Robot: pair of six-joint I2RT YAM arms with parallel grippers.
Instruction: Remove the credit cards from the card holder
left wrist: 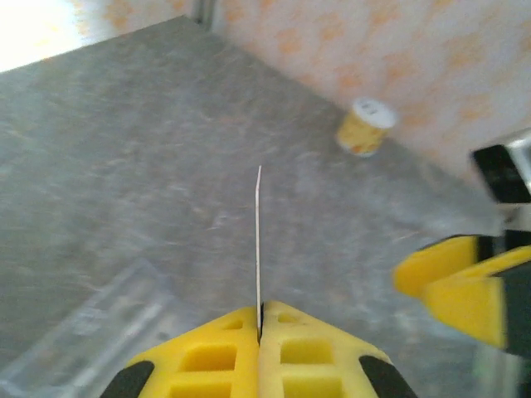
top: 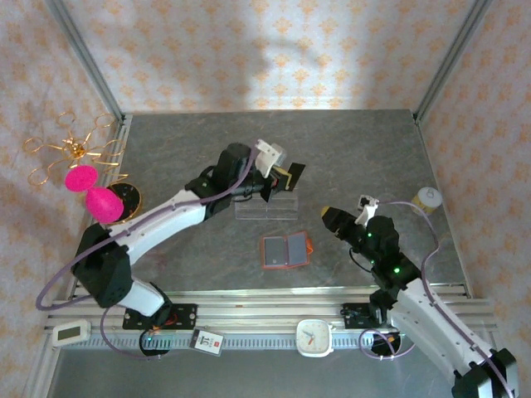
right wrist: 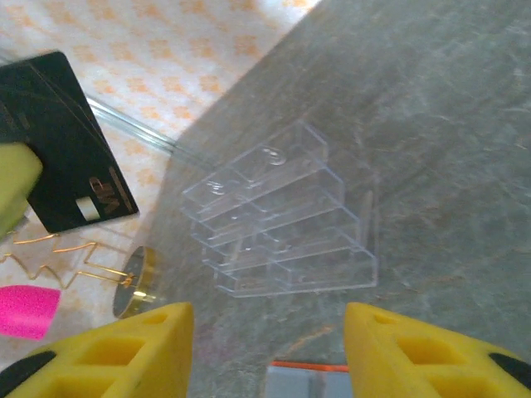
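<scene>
Far left, by the patterned wall: a gold wire ornament (top: 70, 149) and two bright pink egg-shaped sponges (top: 81, 177), the lower one overlapping a round gold base (top: 129, 199).

My left arm (top: 166, 217) reaches diagonally toward the middle of the grey stone-patterned tabletop (top: 182, 141). My yellow left fingers (left wrist: 274, 332) are pressed together on a thin black rectangular credit card (top: 292, 175). From my left wrist the card stands edge-on, rising straight out of the seam between the pads. From my right wrist its black face shows pale lettering near one corner. It is held off the tabletop and, seen from above, lies just beyond the far right corner of a clear plastic compartment tray (top: 267, 207), which lies flat.

On the near side of the tray, apart from it: a small orange folding card holder (top: 284, 250), open and flat, grey-blue lining upward, orange showing along its right edge. Whether a card sits in its slots I cannot tell.

Right of the card holder: my yellow right fingers (top: 334, 217), spread apart with nothing between them, above the tabletop and pointing toward the tray. From my right wrist the tray lies ahead, between the two pads.

Far right, near the wall: a small yellow roll with a white top (top: 428, 197), upright.

Along the near rail, left to right: a white timer (top: 68, 333), a small white tag (top: 207, 341), a white square clock (top: 315, 337).
</scene>
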